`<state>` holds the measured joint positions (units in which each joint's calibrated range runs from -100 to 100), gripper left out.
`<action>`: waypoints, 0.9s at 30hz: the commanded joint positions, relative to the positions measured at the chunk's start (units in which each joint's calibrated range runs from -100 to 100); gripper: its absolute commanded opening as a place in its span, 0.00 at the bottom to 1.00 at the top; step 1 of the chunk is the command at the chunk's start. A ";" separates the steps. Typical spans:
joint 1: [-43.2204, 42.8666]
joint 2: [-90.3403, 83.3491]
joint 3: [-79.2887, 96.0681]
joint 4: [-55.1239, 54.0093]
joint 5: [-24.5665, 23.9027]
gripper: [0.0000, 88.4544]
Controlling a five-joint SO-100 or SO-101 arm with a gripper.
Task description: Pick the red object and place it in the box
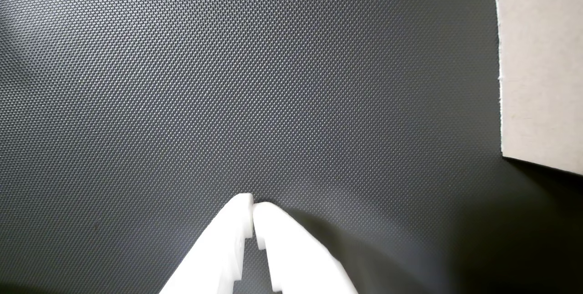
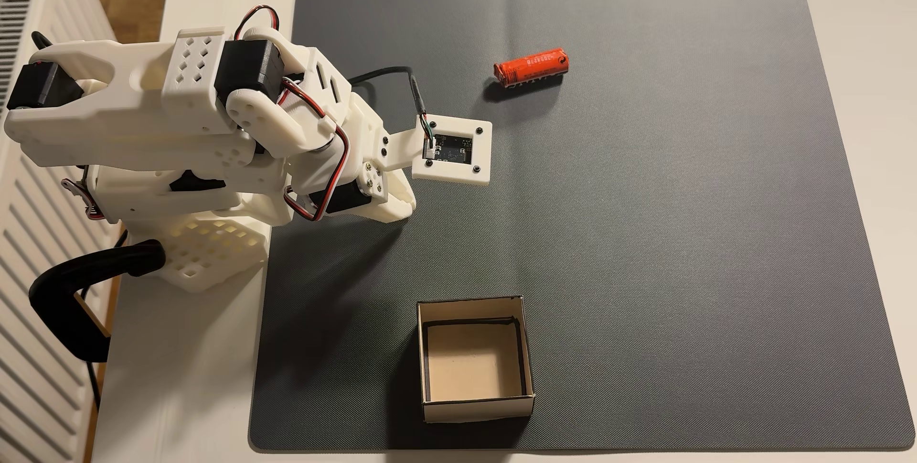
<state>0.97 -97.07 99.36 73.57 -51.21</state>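
The red object (image 2: pixel 531 68), a small orange-red cylinder with printed markings, lies on its side on the upper middle of the mat in the fixed view. The box (image 2: pixel 476 407), an open-top cardboard square with a tan floor, stands near the mat's lower edge and holds nothing. Its pale outer side (image 1: pixel 542 57) fills the right edge of the wrist view. My white gripper (image 1: pixel 253 205) is shut with the fingertips touching and nothing between them, low over bare mat. In the fixed view the gripper (image 2: pixel 404 205) sits at the mat's left side, folded close to the arm, well apart from both things.
A dark grey textured mat (image 2: pixel 645 244) covers a white table (image 2: pixel 173 368). The wrist camera mount (image 2: pixel 452 149) juts out over the mat with its black cable. A black clamp (image 2: pixel 74 294) holds the arm's base, and a white radiator (image 2: pixel 30 244) runs down the left side.
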 commanded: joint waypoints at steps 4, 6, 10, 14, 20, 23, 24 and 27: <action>-0.15 0.47 0.64 0.91 -0.10 0.01; -0.15 0.47 0.64 0.91 -0.10 0.01; -0.15 0.47 0.64 0.91 -0.10 0.01; -0.15 0.47 0.64 0.91 -0.10 0.01; -0.15 0.38 0.64 0.56 -0.52 0.01; -0.37 0.38 0.64 -2.76 -0.26 0.01; -0.37 0.30 0.55 -4.60 -0.36 0.01; -0.89 0.30 0.46 -15.70 -0.10 0.01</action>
<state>0.59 -96.55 99.36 66.87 -51.54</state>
